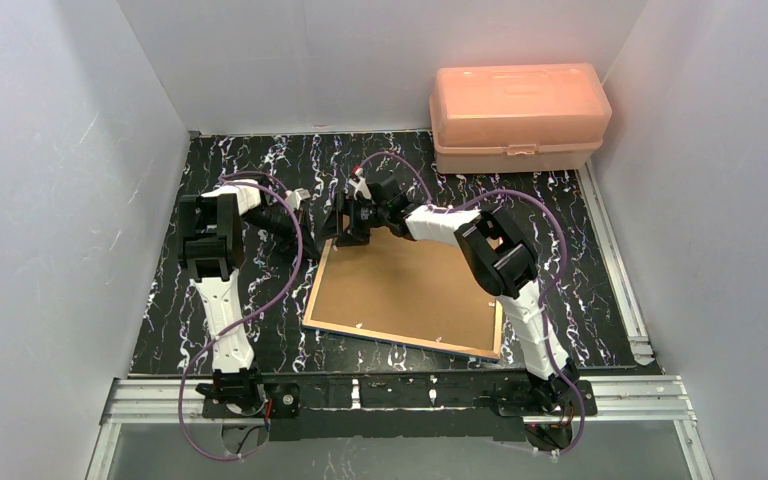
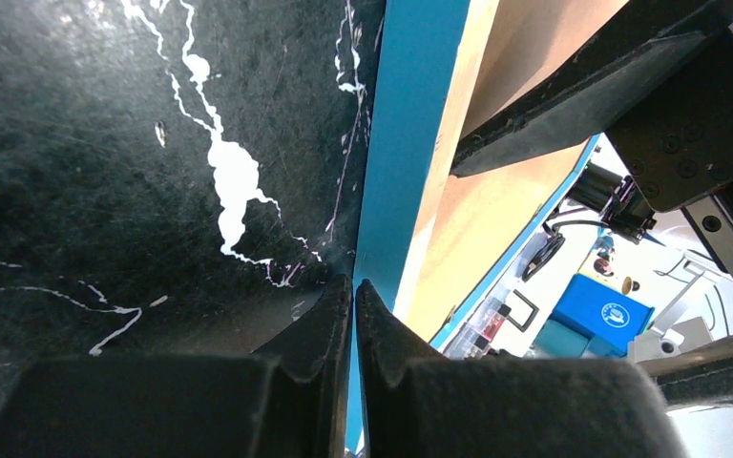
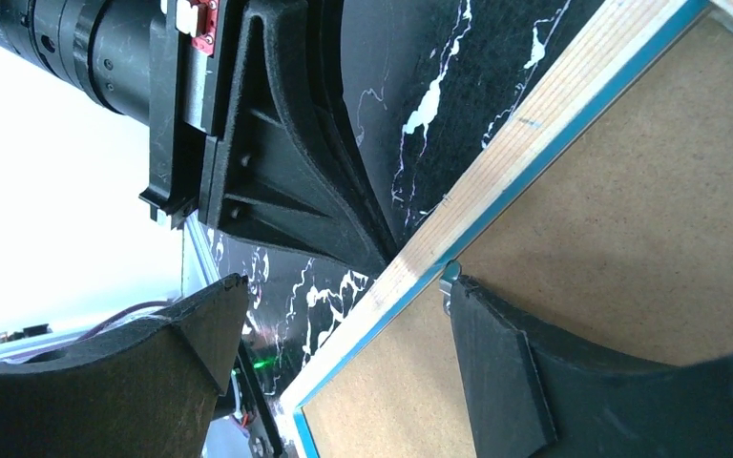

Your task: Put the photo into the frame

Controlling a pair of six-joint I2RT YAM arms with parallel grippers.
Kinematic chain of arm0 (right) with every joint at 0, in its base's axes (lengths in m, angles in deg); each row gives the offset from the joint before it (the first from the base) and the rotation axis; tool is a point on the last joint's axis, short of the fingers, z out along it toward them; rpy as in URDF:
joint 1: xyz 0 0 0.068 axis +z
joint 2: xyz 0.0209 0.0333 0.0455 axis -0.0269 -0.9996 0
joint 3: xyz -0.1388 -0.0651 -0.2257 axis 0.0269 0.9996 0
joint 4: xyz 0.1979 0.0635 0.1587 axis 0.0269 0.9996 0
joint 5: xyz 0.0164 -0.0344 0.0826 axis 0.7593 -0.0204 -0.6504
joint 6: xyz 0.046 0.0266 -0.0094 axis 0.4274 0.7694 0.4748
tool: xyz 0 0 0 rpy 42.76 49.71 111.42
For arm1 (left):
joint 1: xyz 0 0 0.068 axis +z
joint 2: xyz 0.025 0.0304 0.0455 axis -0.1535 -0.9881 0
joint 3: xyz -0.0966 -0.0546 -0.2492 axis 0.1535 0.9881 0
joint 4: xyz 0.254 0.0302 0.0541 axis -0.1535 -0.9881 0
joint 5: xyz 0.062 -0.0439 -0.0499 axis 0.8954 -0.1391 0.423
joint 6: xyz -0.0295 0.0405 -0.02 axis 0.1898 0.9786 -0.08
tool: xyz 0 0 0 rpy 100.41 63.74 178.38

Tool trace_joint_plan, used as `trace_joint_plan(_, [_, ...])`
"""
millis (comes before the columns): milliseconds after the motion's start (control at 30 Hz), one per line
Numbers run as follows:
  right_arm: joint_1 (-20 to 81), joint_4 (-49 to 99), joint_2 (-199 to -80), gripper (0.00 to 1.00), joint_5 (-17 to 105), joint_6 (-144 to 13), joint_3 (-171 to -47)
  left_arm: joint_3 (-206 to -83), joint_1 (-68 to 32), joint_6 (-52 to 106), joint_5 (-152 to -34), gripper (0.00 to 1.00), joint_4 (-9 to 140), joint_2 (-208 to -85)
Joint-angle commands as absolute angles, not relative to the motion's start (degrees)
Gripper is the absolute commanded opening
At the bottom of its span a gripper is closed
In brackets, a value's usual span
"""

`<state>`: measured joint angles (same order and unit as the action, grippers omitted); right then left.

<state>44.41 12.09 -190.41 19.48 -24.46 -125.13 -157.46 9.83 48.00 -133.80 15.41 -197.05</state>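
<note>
**Top view.** The frame (image 1: pixel 400 341) lies face down on the bench (image 1: pixel 410 165) with its backing board (image 1: pixel 410 290) uppermost. Its long axis runs left to right, slightly skewed. The left gripper (image 1: pixel 312 222) and right gripper (image 1: pixel 353 225) meet at its far-left corner, in my judgement to open the back. The photo shows in no view. A pink box (image 1: pixel 520 115) stands far right, well apart.

**Left wrist view.** The left gripper's jaws are together, tips against the frame's blue border (image 2: pixel 406 143). The border's face shows here, so this corner appears raised off the bench, probably levered or steadied. Whether the tips nip anything, I cannot tell.

**Right wrist view.** The right gripper's jaws are wide apart and straddle the wood rail (image 3: pixel 534 124). One finger rests on the backing board beside a small tab, the other over bare bench. Nothing is held.
</note>
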Motion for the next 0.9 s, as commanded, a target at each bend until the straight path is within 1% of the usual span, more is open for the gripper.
trace_joint_plan(0, [45.19,11.36,-192.94,0.85,15.81,-24.75,-127.51,-156.7,8.01,47.91,-134.32,0.04,14.61,-197.1])
trace_joint_plan(300, [45.41,9.84,-194.73,0.84,10.84,-23.93,-129.18,-156.57,7.2,47.2,-134.3,0.03,15.58,-197.05])
trace_joint_plan(667, [44.53,9.04,-194.25,0.83,8.27,-23.49,-129.34,-156.69,7.09,47.15,-133.98,0.02,15.41,-196.67])
trace_joint_plan(767, [42.64,12.17,-192.81,0.85,8.97,-26.73,-130.62,-156.67,7.2,47.54,-134.27,0.01,14.72,-195.59])
trace_joint_plan(867, [41.48,19.59,-191.98,0.87,10.57,-32.41,-133.39,-156.94,7.54,48.07,-134.95,0.01,13.74,-194.17])
